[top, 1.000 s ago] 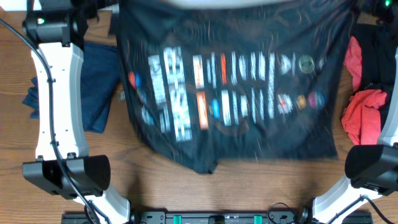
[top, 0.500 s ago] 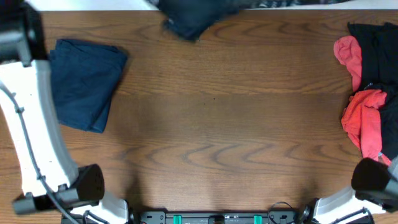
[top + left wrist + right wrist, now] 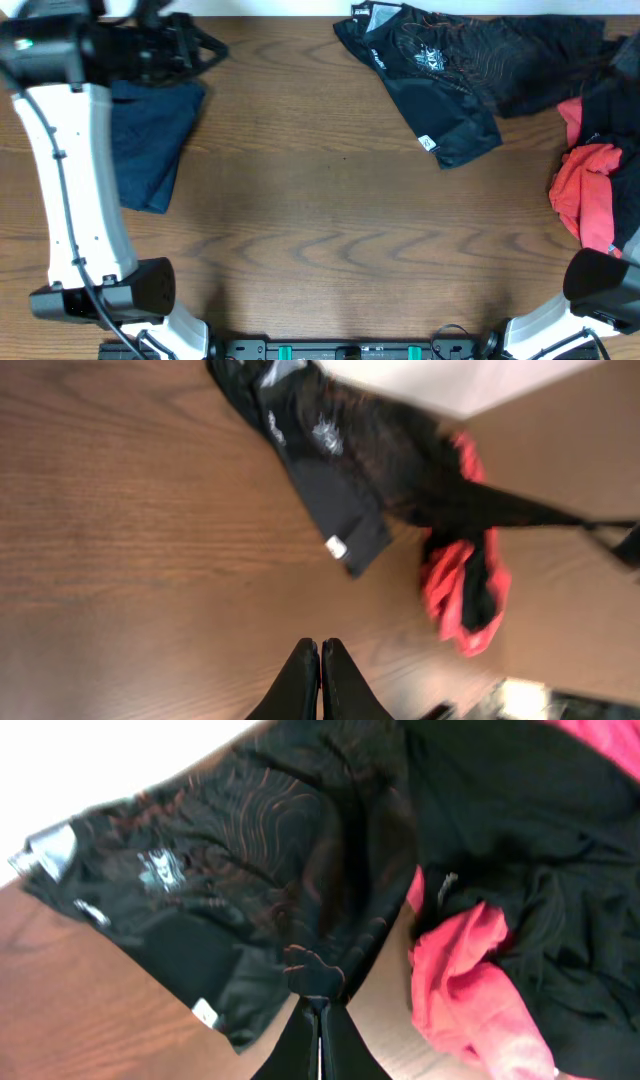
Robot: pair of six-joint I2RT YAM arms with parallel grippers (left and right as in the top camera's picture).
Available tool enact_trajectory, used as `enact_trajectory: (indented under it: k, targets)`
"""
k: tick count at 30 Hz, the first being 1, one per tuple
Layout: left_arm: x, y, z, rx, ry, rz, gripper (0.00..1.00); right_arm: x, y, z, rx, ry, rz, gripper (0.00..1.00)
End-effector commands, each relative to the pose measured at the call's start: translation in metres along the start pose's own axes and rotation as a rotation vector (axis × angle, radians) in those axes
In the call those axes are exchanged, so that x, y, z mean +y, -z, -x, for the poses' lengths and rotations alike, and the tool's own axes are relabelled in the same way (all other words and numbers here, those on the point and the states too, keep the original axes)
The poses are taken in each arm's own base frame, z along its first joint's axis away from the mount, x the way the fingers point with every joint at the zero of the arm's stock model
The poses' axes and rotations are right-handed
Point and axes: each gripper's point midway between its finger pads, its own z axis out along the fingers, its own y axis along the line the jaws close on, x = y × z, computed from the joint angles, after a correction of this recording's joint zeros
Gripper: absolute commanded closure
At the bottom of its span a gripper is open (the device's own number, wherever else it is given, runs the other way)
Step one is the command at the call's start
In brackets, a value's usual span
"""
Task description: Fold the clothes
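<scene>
Black garment (image 3: 250, 850) pinched in right tool (image 3: 318, 1005); left tool (image 3: 320, 652) closed, empty.

The brown wood-grain desk (image 3: 340, 220) carries a folded navy garment (image 3: 150, 140) at its left side. A black printed garment (image 3: 440, 75) lies spread along the far edge, beside a red and black heap (image 3: 590, 190) at the right edge.

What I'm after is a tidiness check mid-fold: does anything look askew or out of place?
The black garment lies crumpled and skewed at the table's far edge, a label showing, not spread flat. A red-and-black heap sits jumbled at the right edge. The blue garment looks folded.
</scene>
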Motion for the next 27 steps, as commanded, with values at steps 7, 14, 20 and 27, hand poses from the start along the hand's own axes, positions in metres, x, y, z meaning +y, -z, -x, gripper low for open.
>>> enact_trajectory:
  k: [7,14,20,27]
  targets:
    - [-0.003,-0.114,-0.035,0.199,-0.130,0.038,0.68,-0.002,0.006,-0.003,0.001,0.064,-0.025,0.99]
    - [0.003,-0.215,-0.073,0.368,-0.110,0.018,0.38,-0.002,0.006,-0.004,0.004,0.064,-0.025,0.99]
    - [0.015,-0.294,-0.107,0.456,-0.075,0.017,0.35,-0.003,0.006,-0.006,0.011,0.066,-0.027,0.99]
    - [0.010,-0.354,-0.120,0.425,-0.127,-0.028,0.30,-0.003,0.006,-0.007,0.016,0.069,-0.028,0.99]
